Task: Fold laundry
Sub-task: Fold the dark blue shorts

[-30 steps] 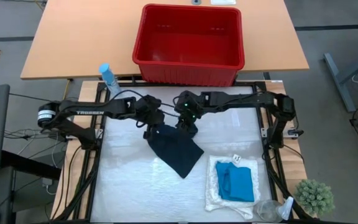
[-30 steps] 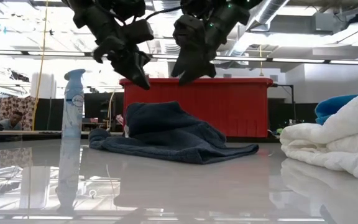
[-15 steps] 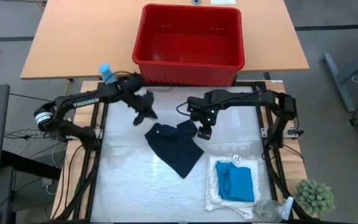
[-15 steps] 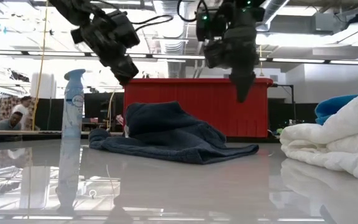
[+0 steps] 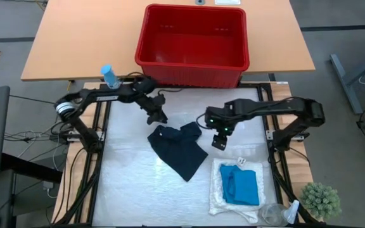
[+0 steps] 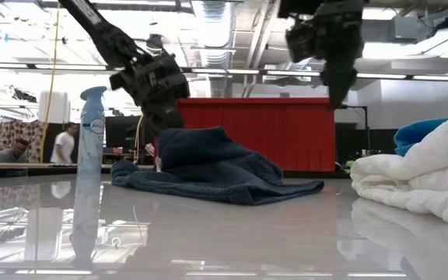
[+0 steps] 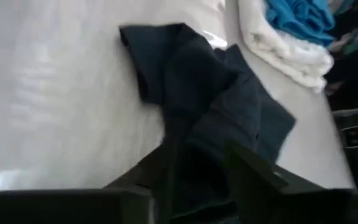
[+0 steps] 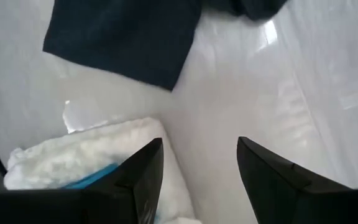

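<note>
Garment (image 5: 179,151) mid-frame: soft, limp | I'd pinch a corner | left hand (image 5: 159,118) state unclear | right hand (image 5: 218,142) spread, empty

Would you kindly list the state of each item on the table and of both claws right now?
Navy garment: rumpled, partly folded, flat on the table, not held.
Cream cloth: folded, on the table's right side.
Turquoise garment: folded, lying on the cream cloth.
Red basket: upright, empty.
Spray bottle: upright, capped.
Left claw: open, at the navy garment's far edge, holding nothing.
Right claw: open, empty, above bare table.
</note>
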Motion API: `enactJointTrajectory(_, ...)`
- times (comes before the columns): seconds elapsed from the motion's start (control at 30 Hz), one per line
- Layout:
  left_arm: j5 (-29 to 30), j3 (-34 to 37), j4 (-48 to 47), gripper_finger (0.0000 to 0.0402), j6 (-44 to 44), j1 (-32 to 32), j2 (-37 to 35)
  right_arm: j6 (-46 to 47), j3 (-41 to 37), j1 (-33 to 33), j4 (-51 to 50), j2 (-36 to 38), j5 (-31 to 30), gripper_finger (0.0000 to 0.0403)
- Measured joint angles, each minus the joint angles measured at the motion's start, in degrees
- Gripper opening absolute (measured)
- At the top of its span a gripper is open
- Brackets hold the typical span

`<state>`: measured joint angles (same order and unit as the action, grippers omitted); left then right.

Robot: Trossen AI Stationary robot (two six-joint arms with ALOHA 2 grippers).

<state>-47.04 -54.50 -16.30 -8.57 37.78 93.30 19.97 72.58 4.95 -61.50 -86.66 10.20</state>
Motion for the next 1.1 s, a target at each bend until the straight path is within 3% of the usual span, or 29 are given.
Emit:
enactJointTrajectory(0.23, -7.88, -4.21, 0.19, 0.0199, 7.40, -0.04, 7.81, 4.08, -3.95, -2.45, 1.30, 4.31, -2.23, 0.0226)
enactJointTrajectory(0.37, -8.44, -5.14, -1.03, 0.0221, 8.56, -0.74, 9.95, 5.53, -5.83, -3.25, 2.61, 5.07, -2.91, 0.0226)
enactJointTrajectory(0.87, -7.55, -5.18, -6.51, 0.0223, 8.51, -6.24, 10.53, 7.32, -9.58, -4.96, 10.55, 4.86, -3.02, 0.0226)
enactJointTrajectory(1.1, -5.04, -5.18, -6.02, 0.0181, 7.31, -8.23, 10.56, 9.17, -9.60, -5.94, 13.80, 4.86, -4.95, 0.0226)
